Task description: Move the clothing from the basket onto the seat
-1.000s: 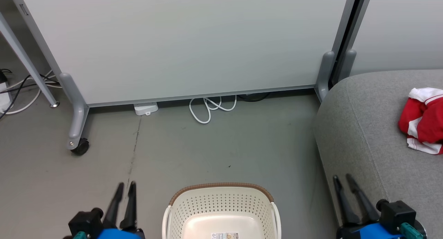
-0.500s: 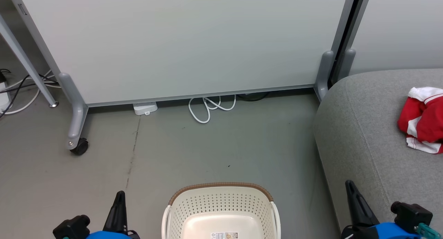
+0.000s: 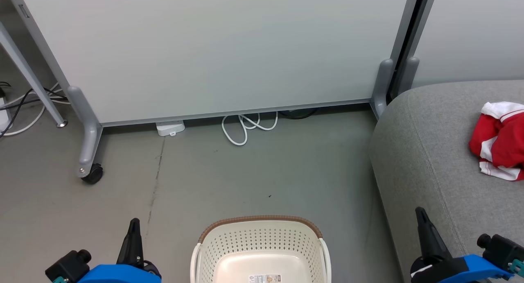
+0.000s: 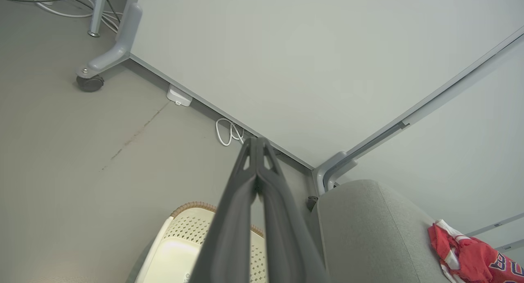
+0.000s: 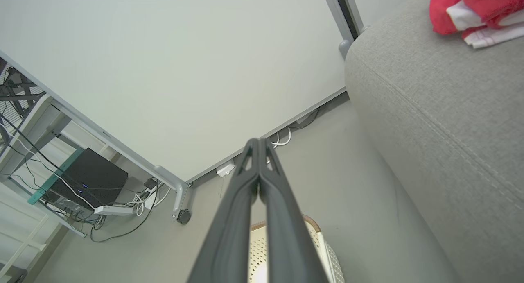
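Closed right tool (image 5: 258, 143), grey seat (image 5: 430, 111), red-and-white clothing (image 5: 470, 2) on it

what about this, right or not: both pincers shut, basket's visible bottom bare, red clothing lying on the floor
Not quite: the head view shows the red clothing lying on the grey seat, not the floor. The rest holds: left pincer and right pincer shut, the basket bare in its visible bottom.
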Motion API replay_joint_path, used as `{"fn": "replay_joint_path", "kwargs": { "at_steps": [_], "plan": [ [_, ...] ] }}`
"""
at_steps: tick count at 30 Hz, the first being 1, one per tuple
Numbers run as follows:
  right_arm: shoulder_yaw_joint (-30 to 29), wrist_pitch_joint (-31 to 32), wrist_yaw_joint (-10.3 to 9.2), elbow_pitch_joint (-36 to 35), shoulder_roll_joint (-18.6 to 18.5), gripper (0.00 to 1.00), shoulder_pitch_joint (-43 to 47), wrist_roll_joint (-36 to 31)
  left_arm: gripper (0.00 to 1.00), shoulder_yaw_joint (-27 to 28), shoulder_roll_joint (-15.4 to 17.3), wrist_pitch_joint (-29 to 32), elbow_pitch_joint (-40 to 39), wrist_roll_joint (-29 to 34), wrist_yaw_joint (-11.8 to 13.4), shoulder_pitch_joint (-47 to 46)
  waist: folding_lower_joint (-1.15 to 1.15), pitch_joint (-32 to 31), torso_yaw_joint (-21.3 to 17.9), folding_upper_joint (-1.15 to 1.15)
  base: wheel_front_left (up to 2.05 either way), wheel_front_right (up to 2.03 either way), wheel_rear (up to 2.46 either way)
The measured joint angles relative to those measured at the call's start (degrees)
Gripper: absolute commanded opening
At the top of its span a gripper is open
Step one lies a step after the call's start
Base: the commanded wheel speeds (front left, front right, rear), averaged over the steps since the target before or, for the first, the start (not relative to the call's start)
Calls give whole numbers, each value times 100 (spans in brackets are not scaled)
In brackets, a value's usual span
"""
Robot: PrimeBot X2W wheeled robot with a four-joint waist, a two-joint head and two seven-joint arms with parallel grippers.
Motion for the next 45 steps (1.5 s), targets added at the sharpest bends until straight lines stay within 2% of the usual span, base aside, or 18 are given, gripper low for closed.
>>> {"fn": "replay_joint_path", "kwargs": {
  "at_steps": [20, 45],
  "plan": [
    [-136, 368, -1, -38, 0, 0, -161, 1578, 0, 252, -57, 398, -197, -1350, 0, -156, 0, 16, -38, 0, 0, 0, 0],
    [-270, 744, -1, -78, 0, 0, -355, 3141, 0, 524, -123, 798, -403, -2706, 0, -318, 0, 37, -86, 0, 0, 0, 0]
  ]
}}
